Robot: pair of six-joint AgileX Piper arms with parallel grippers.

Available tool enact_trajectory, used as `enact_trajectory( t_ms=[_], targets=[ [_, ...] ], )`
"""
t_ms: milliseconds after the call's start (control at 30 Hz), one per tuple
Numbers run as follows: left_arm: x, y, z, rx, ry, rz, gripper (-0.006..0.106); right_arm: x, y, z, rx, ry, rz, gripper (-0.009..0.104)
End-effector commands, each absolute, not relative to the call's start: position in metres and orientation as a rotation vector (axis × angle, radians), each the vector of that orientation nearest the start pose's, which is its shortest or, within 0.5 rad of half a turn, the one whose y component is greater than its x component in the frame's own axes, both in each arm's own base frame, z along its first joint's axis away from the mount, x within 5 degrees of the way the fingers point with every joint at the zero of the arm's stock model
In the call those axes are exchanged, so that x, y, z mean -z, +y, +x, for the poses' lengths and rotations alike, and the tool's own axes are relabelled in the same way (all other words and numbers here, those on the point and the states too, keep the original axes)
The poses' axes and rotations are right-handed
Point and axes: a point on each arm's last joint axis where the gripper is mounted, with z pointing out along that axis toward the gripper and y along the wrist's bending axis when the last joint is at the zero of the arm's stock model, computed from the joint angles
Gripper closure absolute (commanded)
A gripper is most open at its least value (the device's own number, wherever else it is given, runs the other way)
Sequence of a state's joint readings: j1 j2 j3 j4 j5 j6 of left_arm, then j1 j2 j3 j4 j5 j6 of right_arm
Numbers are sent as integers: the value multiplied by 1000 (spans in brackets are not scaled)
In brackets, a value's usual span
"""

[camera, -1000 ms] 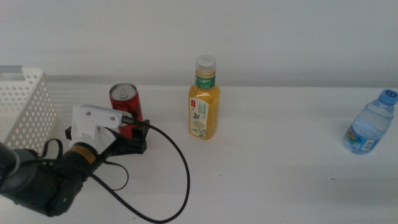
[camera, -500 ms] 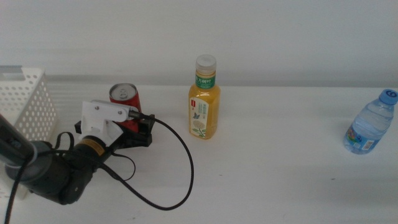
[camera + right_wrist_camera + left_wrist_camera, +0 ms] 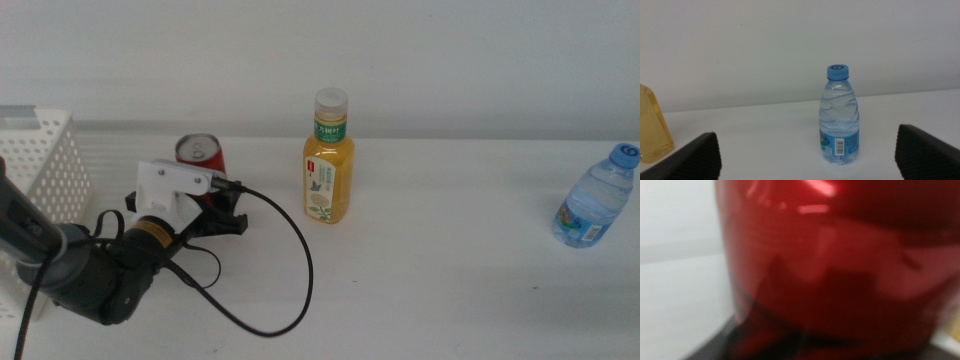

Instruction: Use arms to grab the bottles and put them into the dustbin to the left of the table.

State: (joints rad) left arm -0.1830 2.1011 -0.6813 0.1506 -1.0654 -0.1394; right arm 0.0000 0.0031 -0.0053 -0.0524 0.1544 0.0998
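The red can (image 3: 203, 160) stands upright on the white table (image 3: 440, 290), near the back and toward the left side. Only its top and a bit of its red side show in the middle view, because the left arm is in front of it. The left gripper (image 3: 222, 205) is right at the can, with its dark jaws down by the can's lower part. In the left wrist view the can (image 3: 840, 260) fills almost the whole picture and looks blurry, so you cannot tell if the jaws are squeezing it or not. A thin black cable (image 3: 290, 270) loops from the arm across the table.

Left of the can is the white dustbin (image 3: 40, 165) with lots of little round holes in its walls.

To the right of the can stands the orange juice bottle (image 3: 328, 160), upright, with a white cap. Far over on the right side stands the small water bottle (image 3: 596, 200) with a blue cap.

The right gripper (image 3: 805, 172) faces the water bottle (image 3: 839, 117) but is well apart from it. Its two dark jaws are spread wide and hold nothing.
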Motion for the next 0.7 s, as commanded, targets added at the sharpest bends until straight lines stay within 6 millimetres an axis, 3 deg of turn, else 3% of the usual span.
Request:
enact_trajectory(
  t_ms=[0,100,133,267,667],
  targets=[
    [-84,-77,336,301,1830,215,52,-189,-1,55,-19,1630,33,2],
    [-84,-77,336,299,1831,209,84,-189,-1,55,-19,1630,33,2],
    [-91,-78,333,321,1756,213,102,-189,-1,55,-19,1630,33,2],
    [-106,-71,311,310,1719,169,102,-189,-1,55,-19,1630,33,2],
    [-146,-54,253,185,1891,206,102,-189,-1,55,-19,1630,33,2]
  ],
)
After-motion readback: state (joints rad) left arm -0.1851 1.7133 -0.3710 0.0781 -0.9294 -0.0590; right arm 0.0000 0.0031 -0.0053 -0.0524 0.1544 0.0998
